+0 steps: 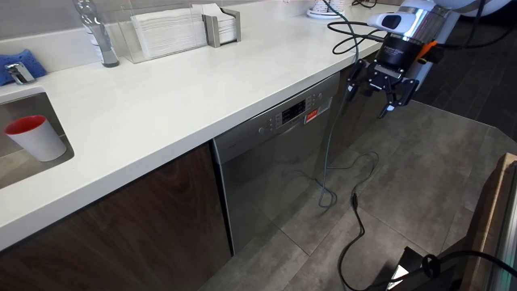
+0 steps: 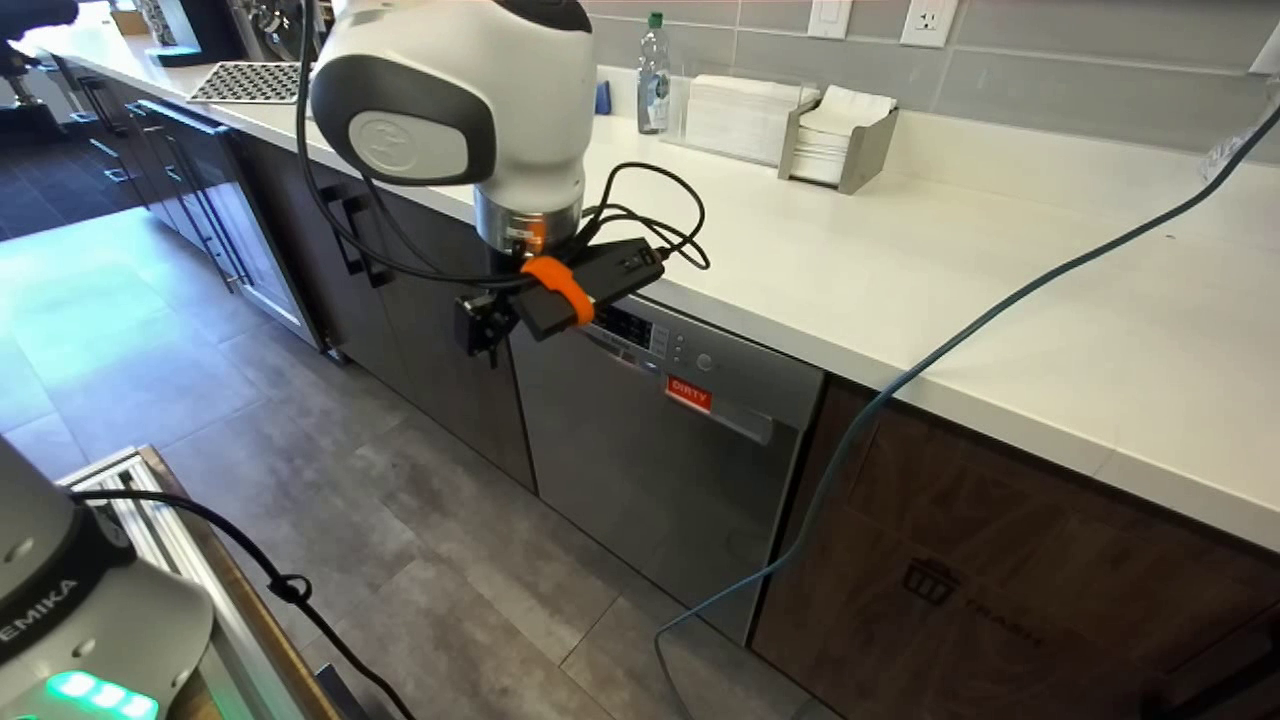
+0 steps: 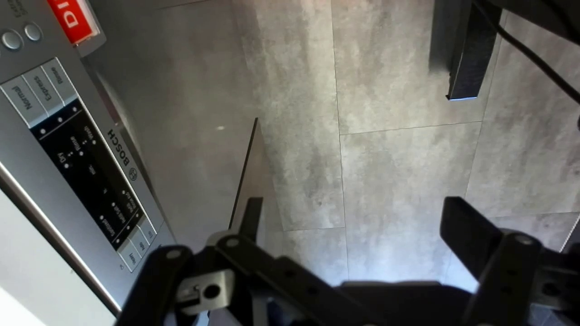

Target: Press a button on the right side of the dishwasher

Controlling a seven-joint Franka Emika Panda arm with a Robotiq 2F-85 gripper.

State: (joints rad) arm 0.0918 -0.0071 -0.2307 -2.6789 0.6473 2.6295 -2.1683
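Arm (image 2: 450, 60), white and dark grey: set at 11 o'clock in an exterior view, hanging toward 6 o'clock. Gripper (image 1: 368, 101), black: at 2 o'clock in an exterior view, aimed toward 7 o'clock, apart from the dishwasher (image 1: 270, 178). Its two fingers (image 3: 469, 235), reaching in from 6 o'clock in the wrist view, stand wide apart, floor tiles (image 3: 385, 172) showing between. Dishwasher: grey steel, mid-picture in both exterior views, under the white countertop (image 1: 141, 109); control strip (image 3: 45, 181) at 9 o'clock in the wrist view.

Writing: "BOSCH" beside the dark display (image 3: 90, 185); buttons (image 3: 43, 93) "Normal," "Express," "Rinse" at the display's 11 o'clock end, "Heavy" and "Auto" toward 5 o'clock; "Wash," "Rinse," "Dry" on the display. Red label (image 2: 690, 393): "DIRTY." Cabinet door (image 2: 1050, 560), at 4 o'clock in an exterior view: "TRASH." Robot base (image 2: 130, 620), at 8 o'clock there: "EMIKA."

Obscured: one end of the display, behind a black device (image 2: 620, 272) with orange strap (image 2: 572, 292) in an exterior view; fingers hard to make out there. Label cut to "DI" by the wrist view's upper edge. Lettering on the black collar (image 1: 398, 54) above the gripper: too small to read.
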